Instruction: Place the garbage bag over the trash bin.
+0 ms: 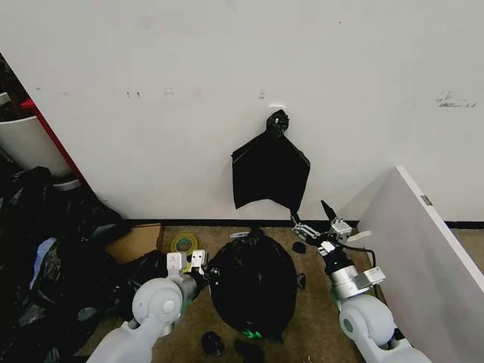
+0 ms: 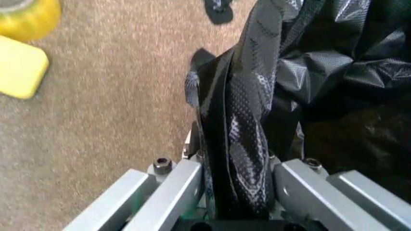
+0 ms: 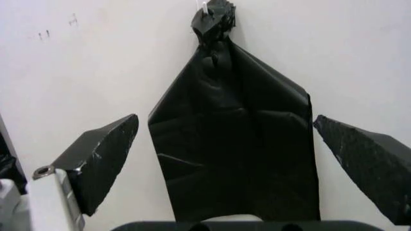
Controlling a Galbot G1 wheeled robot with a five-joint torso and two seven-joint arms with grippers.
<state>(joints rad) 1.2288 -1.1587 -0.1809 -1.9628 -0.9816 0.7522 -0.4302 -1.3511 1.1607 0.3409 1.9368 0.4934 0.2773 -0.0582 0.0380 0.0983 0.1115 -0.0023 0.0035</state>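
Observation:
The glossy black garbage bag (image 1: 253,281) sits as a rounded mound on the brown floor just ahead of me. It drapes over the trash bin, of which only a sliver of green base (image 1: 252,333) peeks out at the near edge. My left gripper (image 1: 198,265) is at the mound's left side, shut on a fold of the bag. In the left wrist view that crinkled fold (image 2: 237,120) runs between the grey fingers (image 2: 173,187) of the left gripper (image 2: 234,166). My right gripper (image 1: 318,219) hovers open beyond the mound's right side, aimed at the wall, holding nothing; its fingers (image 3: 103,154) stand wide apart.
A flat knotted black bag bunch (image 1: 270,170) hangs on the white wall. A heap of black bags (image 1: 53,257) and a white tub (image 1: 30,144) fill the left. A cardboard box (image 1: 136,242) and yellow tape roll (image 1: 184,243) lie nearby. A white panel (image 1: 423,257) stands right.

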